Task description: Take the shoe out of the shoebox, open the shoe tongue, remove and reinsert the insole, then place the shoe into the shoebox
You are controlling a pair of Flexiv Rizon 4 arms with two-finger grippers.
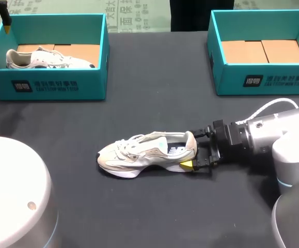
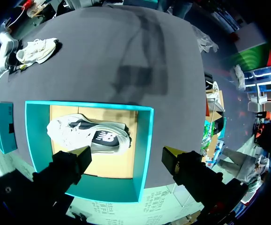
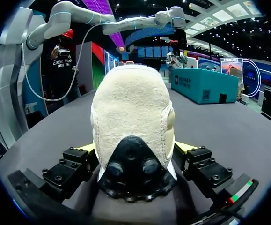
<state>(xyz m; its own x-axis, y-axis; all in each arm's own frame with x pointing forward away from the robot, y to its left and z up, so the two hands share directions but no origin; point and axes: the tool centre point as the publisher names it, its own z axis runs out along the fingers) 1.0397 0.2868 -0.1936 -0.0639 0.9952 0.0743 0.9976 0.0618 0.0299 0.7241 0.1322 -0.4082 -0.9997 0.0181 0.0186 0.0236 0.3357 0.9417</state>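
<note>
Bright, even overhead light fills the head view — the shoe (image 1: 146, 153) at centre casts only a thin, soft shadow on the dark worktop (image 1: 154, 206). In the left wrist view a broad, faint shadow lies on it beyond the shoebox (image 2: 147, 140).

The dark table (image 1: 154, 206) carries three things. A teal box (image 1: 51, 85) sits at 10 o'clock, close to the far edge. A second box (image 1: 273, 80), the same teal, sits at 2 o'clock, well apart from the first. A pale shoe (image 1: 144, 155) stands on its sole near the middle, toe toward 9 o'clock, heel toward 3 o'clock.
</note>
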